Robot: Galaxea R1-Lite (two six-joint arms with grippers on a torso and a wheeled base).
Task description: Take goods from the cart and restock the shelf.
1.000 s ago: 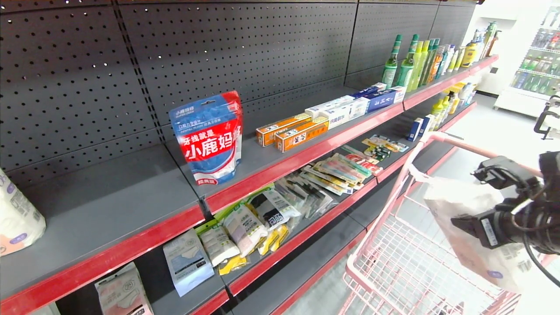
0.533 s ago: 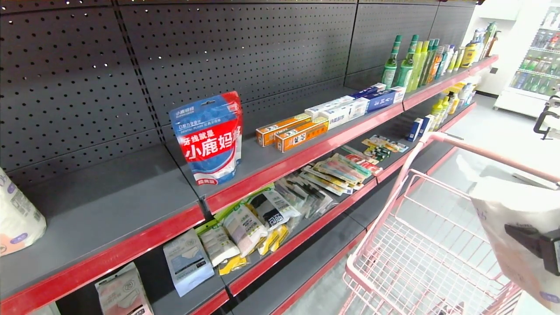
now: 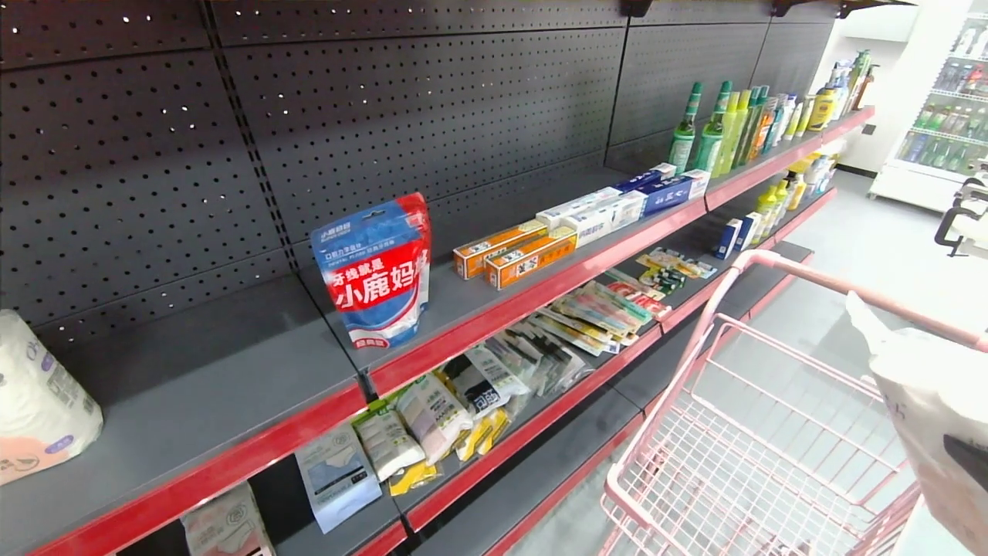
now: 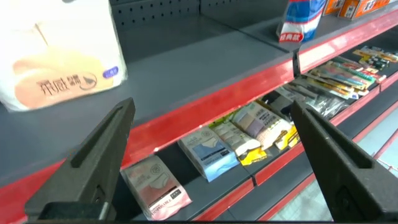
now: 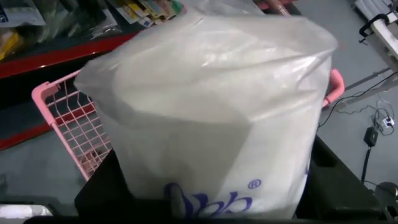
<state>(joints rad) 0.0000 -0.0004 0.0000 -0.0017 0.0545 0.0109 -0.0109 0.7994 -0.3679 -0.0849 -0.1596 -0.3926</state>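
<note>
R tool is clamped on a white tissue pack in clear plastic wrap, one dark finger on each side of the pack's lower part. In head view that pack is held up off the cart, over the basket & close to the pink handle bar, w/ a dark bit of the tool against its lower side. Cart is pink wire, parked just in front of the shelf. From the R wrist cam a basket corner sits below the pack.

L tool is wide open, nothing between its fingers, facing the top board's red front edge. A second tissue pack stands on that board, set back from the front edge. Head view puts this second pack at the board's far left end.

Blue-red pouch stands upright on the next board section, near its left end, just back from the front edge. Two orange boxes lie side by side farther right along that edge. Then white & blue boxes in a row. Green bottles stand upright on the section beyond.

On the board below, bagged goods lean along the front edge, w/ flat carded packs farther right.
</note>
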